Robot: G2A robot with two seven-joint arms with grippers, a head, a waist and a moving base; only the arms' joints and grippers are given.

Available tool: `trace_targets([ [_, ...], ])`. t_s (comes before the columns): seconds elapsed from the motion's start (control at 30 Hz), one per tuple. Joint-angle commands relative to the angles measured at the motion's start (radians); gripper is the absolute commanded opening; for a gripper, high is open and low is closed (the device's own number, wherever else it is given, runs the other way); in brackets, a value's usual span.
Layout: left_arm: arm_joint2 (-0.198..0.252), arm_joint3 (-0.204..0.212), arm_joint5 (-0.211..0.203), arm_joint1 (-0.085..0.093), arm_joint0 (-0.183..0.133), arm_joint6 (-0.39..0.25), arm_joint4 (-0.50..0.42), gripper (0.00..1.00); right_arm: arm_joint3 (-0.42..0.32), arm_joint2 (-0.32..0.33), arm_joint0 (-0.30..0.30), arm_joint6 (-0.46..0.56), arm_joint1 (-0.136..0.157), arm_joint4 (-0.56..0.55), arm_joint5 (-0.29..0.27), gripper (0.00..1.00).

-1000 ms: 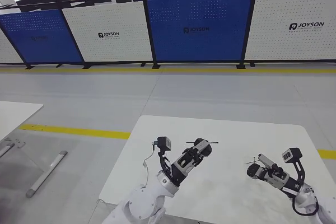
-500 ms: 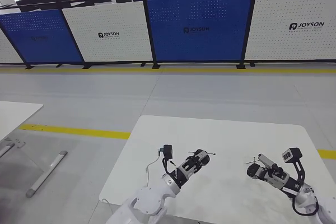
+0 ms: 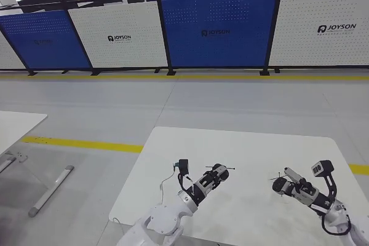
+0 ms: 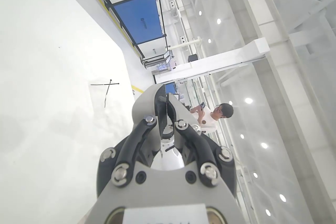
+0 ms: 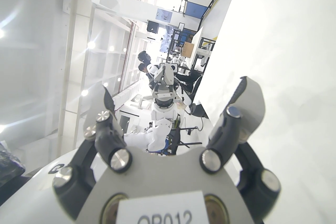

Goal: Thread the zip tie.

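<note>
White table (image 3: 246,144) with zip ties (image 4: 110,83), partitions (image 3: 218,34) beyond

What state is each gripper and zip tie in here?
left gripper: shut, with a black strip across its tip, seemingly gripped.
right gripper: open, empty.
zip ties: two thin strips lying crossed on the table; threading too small to tell.

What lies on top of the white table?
Two thin black zip ties lie crossed on the white table beside the right gripper. What lies beneath that gripper is covered.
</note>
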Motion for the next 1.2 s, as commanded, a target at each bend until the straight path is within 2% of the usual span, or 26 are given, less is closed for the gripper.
trace_targets([
  [0.0,0.0,0.0,0.0,0.0,0.0,0.0,0.0,0.0,-0.026,0.034,0.001,0.018,0.011,-0.114,0.038,1.0],
  [0.03,0.0,0.0,0.0,0.0,0.0,0.0,0.0,0.0,-0.044,0.057,0.005,0.016,0.02,-0.201,0.075,1.0],
  [0.17,0.0,0.0,0.0,0.0,0.0,0.0,0.0,0.0,-0.093,0.101,0.015,0.029,0.035,-0.333,0.168,1.0],
  [0.33,0.0,0.0,0.0,0.0,0.0,0.0,0.0,0.0,-0.12,0.075,0.079,0.073,0.047,-0.546,0.256,1.0],
  [0.7,0.0,0.0,0.0,0.0,0.0,0.0,0.0,0.0,-0.119,0.071,0.091,0.062,0.046,-0.553,0.262,1.0],
  [0.8,0.0,0.0,0.0,0.0,0.0,0.0,0.0,0.0,-0.155,0.052,0.091,0.067,0.051,-0.665,0.237,1.0],
  [0.9,0.0,0.0,0.0,0.0,0.0,0.0,0.0,0.0,-0.198,0.051,0.113,0.154,0.06,-0.744,0.24,1.0],
  [0.97,0.0,0.0,0.0,0.0,0.0,0.0,0.0,0.0,-0.232,0.031,0.14,0.213,0.066,-0.859,0.278,1.0],
  [1.0,0.0,0.0,0.0,0.0,0.0,0.0,0.0,0.0,-0.235,0.019,0.153,0.23,0.066,-0.877,0.296,1.0],
  [1.1,0.0,0.0,0.0,0.0,0.0,0.0,0.0,0.0,-0.199,-0.044,0.227,0.328,0.064,-0.942,0.322,1.0],
  [1.17,0.0,0.0,0.0,0.0,0.0,0.0,0.0,0.0,-0.169,-0.106,0.282,0.393,0.058,-0.982,0.318,1.0],
])
